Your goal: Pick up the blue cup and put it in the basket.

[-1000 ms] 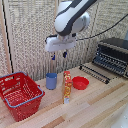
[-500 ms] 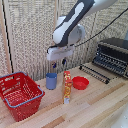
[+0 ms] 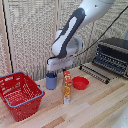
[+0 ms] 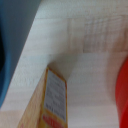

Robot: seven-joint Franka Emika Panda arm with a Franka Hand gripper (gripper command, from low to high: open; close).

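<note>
The blue cup [image 3: 51, 81] stands upright on the wooden table, between the red basket [image 3: 27, 107] and a tall yellow box. My gripper [image 3: 51, 73] hangs straight above the cup, its fingers down at the rim and apparently spread; the cup still rests on the table. In the wrist view the cup fills one edge as a blurred blue mass [image 4: 10, 45], very close to the camera; the fingers do not show there. The basket sits towards the exterior view's left, a short way from the cup, and holds nothing I can see.
A tall yellow-orange box [image 3: 66, 86] stands right beside the cup, also in the wrist view [image 4: 47, 102]. A red shallow bowl [image 3: 80, 82] lies behind it. A toaster oven [image 3: 112, 55] and a black wire rack [image 3: 95, 74] stand at the exterior view's right.
The arm has come down: the gripper was well above the cup a second ago and is now at its rim. The cup, basket and box have not moved.
</note>
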